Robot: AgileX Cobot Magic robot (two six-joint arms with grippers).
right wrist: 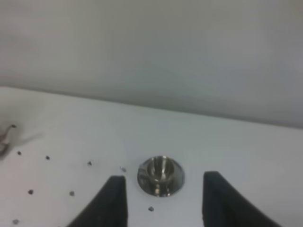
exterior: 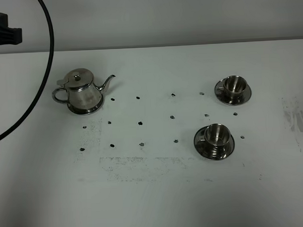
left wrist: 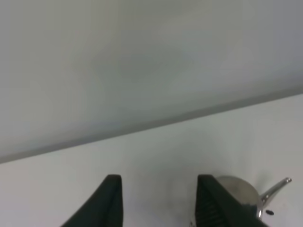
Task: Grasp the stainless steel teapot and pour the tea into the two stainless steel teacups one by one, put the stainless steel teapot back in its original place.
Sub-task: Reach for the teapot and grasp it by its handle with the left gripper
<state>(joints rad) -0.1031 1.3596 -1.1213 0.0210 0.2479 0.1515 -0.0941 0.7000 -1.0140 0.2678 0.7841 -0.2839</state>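
- teapot [exterior: 81, 92] upright at far left of table [exterior: 154, 203], lid on, spout pointing right
- far cup [exterior: 233, 89] at far right; near cup [exterior: 214, 141] nearer and slightly left of it, the two apart
- left gripper [left wrist: 158, 182] jaws apart, empty; teapot top just past one finger
- right gripper [right wrist: 163, 176] jaws apart, empty; a cup [right wrist: 160, 176] beyond the gap, can't tell which
- dark dots [exterior: 140, 123] in rows between teapot and cups

the stainless steel teapot [left wrist: 239, 191] is half hidden behind the left jaws in the left wrist view, only dome and spout showing; the right wrist view catches just its blurred spout tip [right wrist: 6, 135]; the left arm [exterior: 1, 29] runs off the far left edge
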